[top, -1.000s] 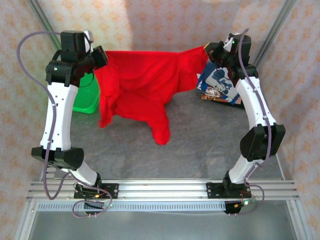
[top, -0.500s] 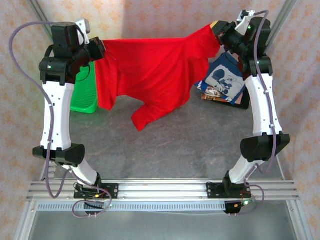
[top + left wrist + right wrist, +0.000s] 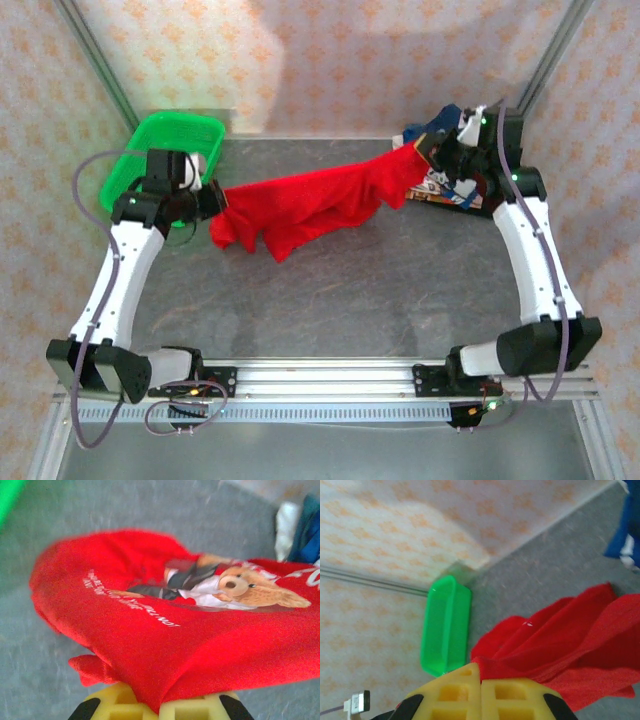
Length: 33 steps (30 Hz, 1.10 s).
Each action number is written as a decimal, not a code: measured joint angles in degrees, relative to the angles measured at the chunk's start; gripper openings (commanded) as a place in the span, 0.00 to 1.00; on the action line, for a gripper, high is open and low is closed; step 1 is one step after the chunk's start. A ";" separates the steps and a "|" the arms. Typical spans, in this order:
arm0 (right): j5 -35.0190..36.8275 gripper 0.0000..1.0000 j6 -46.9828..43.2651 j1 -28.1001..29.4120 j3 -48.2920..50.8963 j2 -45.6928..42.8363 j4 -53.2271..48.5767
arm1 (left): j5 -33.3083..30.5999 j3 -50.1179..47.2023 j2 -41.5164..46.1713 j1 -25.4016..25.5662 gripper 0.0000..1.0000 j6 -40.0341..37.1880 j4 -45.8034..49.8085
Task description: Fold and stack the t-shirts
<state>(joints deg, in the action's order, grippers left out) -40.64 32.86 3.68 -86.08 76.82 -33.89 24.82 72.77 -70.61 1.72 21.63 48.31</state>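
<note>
The red t-shirt (image 3: 310, 205) hangs stretched between left gripper (image 3: 214, 199) and right gripper (image 3: 424, 152), both clamped on its edges; its white lettering (image 3: 131, 603) seems too blurred to read

Grey desk (image 3: 390, 285), speckled and matte, running back to the patterned wall. Far left corner: a green basket (image 3: 186, 119) sits on it, tucked right against the back edge. Far right corner: a folded stack of t-shirts (image 3: 446, 116), navy on top, flat on the surface. Across the middle, the red t-shirt (image 3: 300, 205) sags low, and its lower folds look to rest on the desk toward the left. An aluminium rail (image 3: 320, 385) spans the near edge.
</note>
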 measured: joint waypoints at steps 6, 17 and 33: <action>1.75 0.00 -3.02 0.02 3.61 -1.62 -4.70 | -1.42 -11.34 -0.74 0.00 0.05 3.06 -0.02; -3.45 0.00 -2.82 0.22 -1.75 4.46 -3.06 | -11.26 -13.27 -0.42 -1.86 0.66 10.67 -3.32; -8.55 0.00 0.11 4.42 -16.17 9.44 4.17 | 2.54 -17.40 -4.33 6.29 0.70 11.56 -16.02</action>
<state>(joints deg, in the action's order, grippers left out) -49.19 32.97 8.10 -102.26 86.26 -29.71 27.35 55.37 -74.94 8.01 33.19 32.29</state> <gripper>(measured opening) 0.042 0.705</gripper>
